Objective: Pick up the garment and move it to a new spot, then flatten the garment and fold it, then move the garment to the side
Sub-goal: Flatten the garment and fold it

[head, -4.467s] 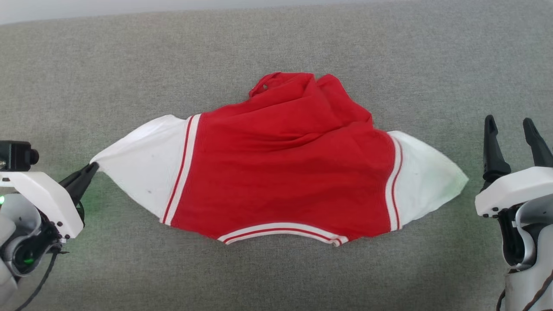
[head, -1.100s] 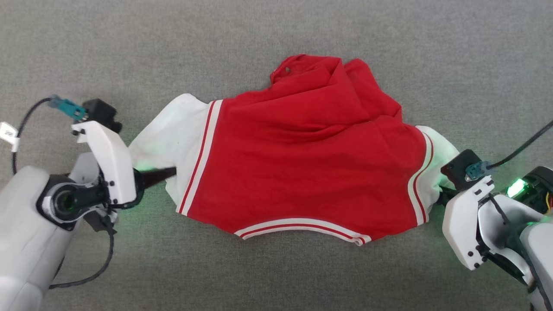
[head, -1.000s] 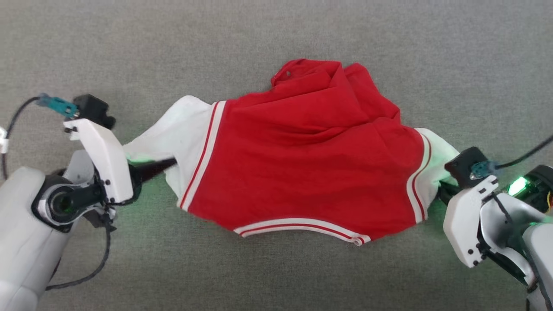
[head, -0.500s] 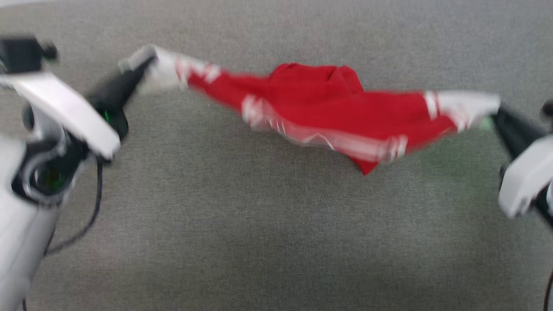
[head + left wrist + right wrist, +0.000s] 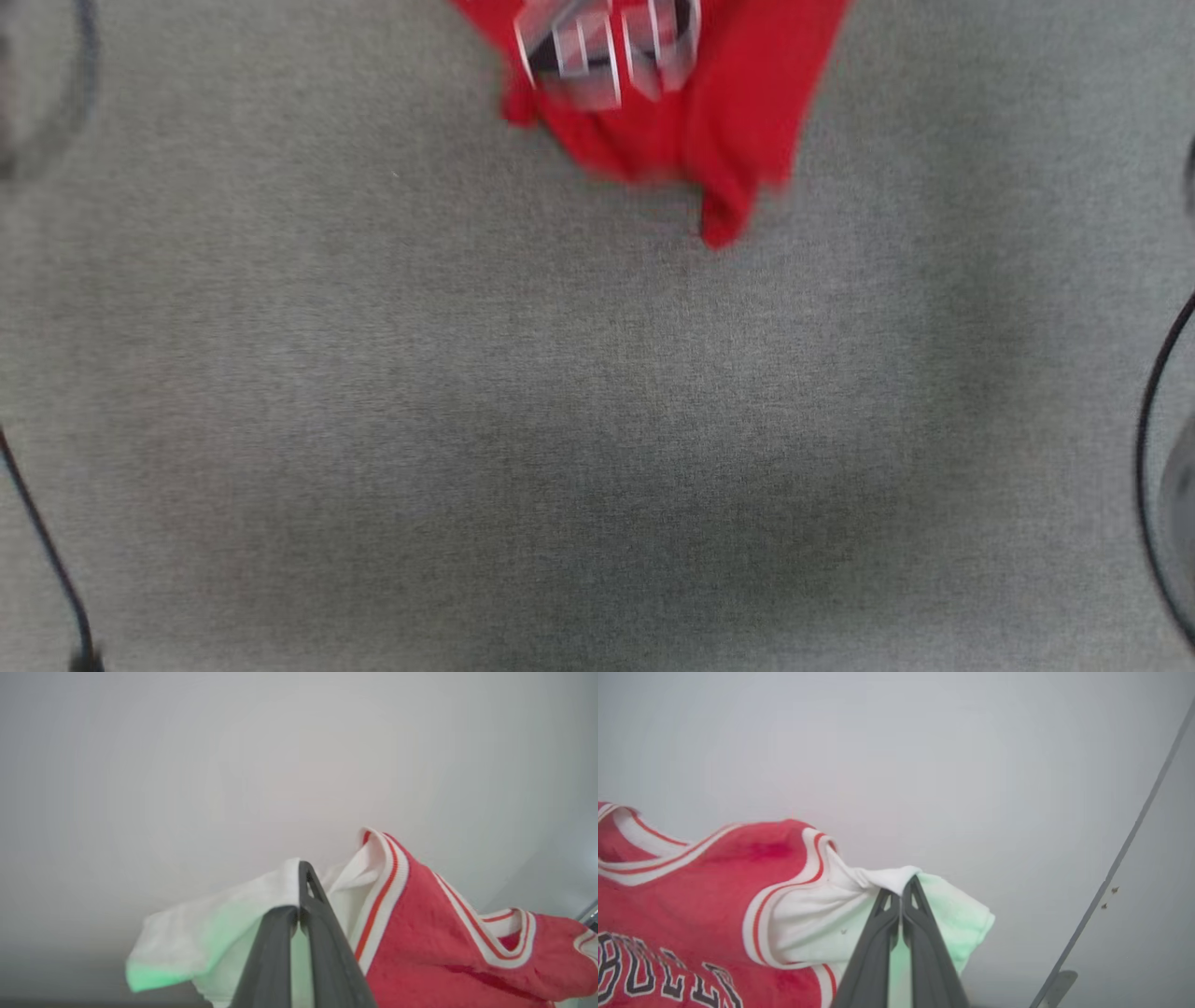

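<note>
The garment (image 5: 653,103), a bright red shirt with white sleeves and striped trim, hangs in the air at the top of the blurred head view, its lower edge dangling above the grey surface. In the left wrist view my left gripper (image 5: 299,886) is shut on one white sleeve of the garment (image 5: 420,938). My right gripper (image 5: 903,896) is shut on the other white sleeve in the right wrist view, where the garment (image 5: 691,891) shows white-and-dark lettering on its red body.
The grey fabric surface (image 5: 597,420) spreads below the shirt. Dark cables run at the left edge (image 5: 47,560) and the right edge (image 5: 1153,420) of the head view. Both wrist views face a pale wall (image 5: 233,765).
Both grippers have lifted the shirt off the surface by its sleeves and raised it high. The head view has shifted and blurred, and the arms have left it.
</note>
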### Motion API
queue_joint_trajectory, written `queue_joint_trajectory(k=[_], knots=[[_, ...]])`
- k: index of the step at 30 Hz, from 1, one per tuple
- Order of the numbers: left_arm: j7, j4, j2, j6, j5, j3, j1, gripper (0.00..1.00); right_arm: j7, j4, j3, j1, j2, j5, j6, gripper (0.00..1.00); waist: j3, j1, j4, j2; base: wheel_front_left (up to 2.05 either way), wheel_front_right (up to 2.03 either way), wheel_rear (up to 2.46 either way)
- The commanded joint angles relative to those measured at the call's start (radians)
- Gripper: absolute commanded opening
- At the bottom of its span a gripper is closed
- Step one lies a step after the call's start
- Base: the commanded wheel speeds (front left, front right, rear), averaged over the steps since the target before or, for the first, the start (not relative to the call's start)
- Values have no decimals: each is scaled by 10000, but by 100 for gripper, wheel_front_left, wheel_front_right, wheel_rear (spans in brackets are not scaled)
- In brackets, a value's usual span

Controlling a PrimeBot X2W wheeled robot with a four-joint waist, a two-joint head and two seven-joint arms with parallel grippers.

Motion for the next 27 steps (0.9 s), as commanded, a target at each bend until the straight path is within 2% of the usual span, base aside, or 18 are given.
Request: queue_joint_trajectory(k=[1, 7, 10, 13, 16, 20, 25, 27], knots=[[-389, 318, -1, 13, 225, 69, -656, 0, -452, 358, -182, -706, 72, -242, -12, 0, 316, 0, -85, 0, 0, 0, 0], [-1633, 1332, -399, 13, 262, 238, -2960, 0, -2491, 2088, -1054, -3488, 408, -1556, -12, 0, 350, 0, 3, 0, 0, 0, 0], [-1597, 1448, -579, 13, -42, 77, -3306, 0, -3000, 2765, -1038, -4013, 396, -1912, -12, 0, 262, 0, 46, 0, 0, 0, 0], [-1321, 1197, -536, 13, -490, -241, -2956, 0, -3281, 3319, -872, -3903, 220, -2121, -12, 0, 194, 0, 98, 0, 0, 0, 0], [-862, 468, -298, 13, -846, -952, -1866, 0, -3375, 3769, -570, -3246, 118, -2016, -11, 0, 131, 0, 161, 0, 0, 0, 0], [-829, -983, 77, 13, -2125, -1603, 577, 0, -3418, 3897, 27, -1399, -241, -1473, -11, 0, -95, 0, 309, 0, 0, 0, 0], [-998, -2473, 452, 13, -3386, -2013, 3342, 0, -2882, 3062, 623, 1247, -663, -428, -11, 0, -351, 0, 452, 0, 0, 0, 0], [-1219, -3016, 670, 13, -3539, -2225, 4328, 0, -2525, 2420, 815, 2407, -849, 9, -11, 0, -439, 0, 479, 0, 0, 0, 0]])
